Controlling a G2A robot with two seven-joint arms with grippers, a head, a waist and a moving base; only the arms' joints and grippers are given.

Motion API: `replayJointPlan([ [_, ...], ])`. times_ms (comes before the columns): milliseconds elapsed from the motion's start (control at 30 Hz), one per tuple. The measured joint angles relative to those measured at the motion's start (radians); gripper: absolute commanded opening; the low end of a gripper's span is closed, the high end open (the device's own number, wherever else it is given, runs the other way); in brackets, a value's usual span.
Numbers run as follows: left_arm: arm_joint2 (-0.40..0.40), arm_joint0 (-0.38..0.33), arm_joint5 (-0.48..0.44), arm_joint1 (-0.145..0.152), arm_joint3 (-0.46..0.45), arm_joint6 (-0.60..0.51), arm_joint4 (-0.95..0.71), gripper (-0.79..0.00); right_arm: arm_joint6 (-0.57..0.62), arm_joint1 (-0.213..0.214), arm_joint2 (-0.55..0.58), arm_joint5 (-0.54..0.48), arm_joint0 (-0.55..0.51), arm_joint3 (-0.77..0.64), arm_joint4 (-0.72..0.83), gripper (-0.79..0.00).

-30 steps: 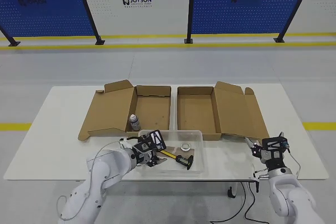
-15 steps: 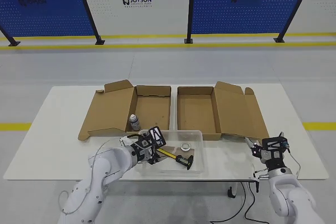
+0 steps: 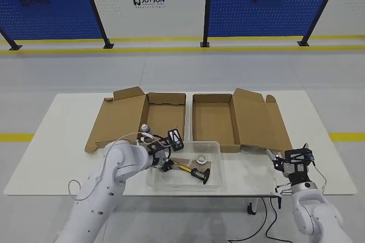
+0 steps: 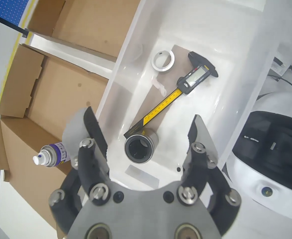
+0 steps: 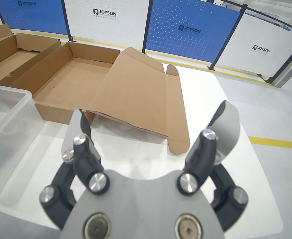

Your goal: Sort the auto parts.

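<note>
Beneath the wide-open, empty left claw (image 4: 143, 115) a black sleeve (image 4: 141, 149) lies in the clear bin (image 4: 126, 43), its walls near both fingers; the right claw (image 5: 151, 108), spread and empty, faces the right cardboard box's open flap.

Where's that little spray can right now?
Seen from above, the spray can stands in the left cardboard box near its front corner, by the clear plastic bin and close to the left gripper.
</note>
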Motion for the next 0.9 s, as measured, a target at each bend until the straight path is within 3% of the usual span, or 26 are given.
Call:
replayJointPlan([
  [67,0.004,-0.011,0.002,0.002,0.014,-0.014,-0.01,-0.382,0.0,0.0,0.0,0.0,0.0,0.0,0.0,0.0],
  [100,0.006,-0.015,0.002,0.003,0.019,-0.02,-0.012,-0.394,0.0,0.0,0.0,0.0,0.0,0.0,0.0,0.0],
  [233,0.018,-0.032,-0.002,0.007,0.041,-0.046,-0.005,-0.357,0.0,0.0,0.0,0.0,0.0,0.0,0.0,0.0],
  [333,0.028,-0.045,-0.005,0.01,0.061,-0.064,-0.012,-0.286,0.0,0.0,0.0,0.0,0.0,0.0,0.0,0.0],
  [500,0.044,-0.069,-0.002,0.013,0.09,-0.083,-0.005,-0.388,0.0,0.0,0.0,0.0,0.0,0.0,0.0,0.0],
  [900,0.084,-0.119,0.006,0.019,0.16,-0.094,0.002,-0.446,0.0,0.0,0.0,0.0,0.0,0.0,0.0,0.0],
])
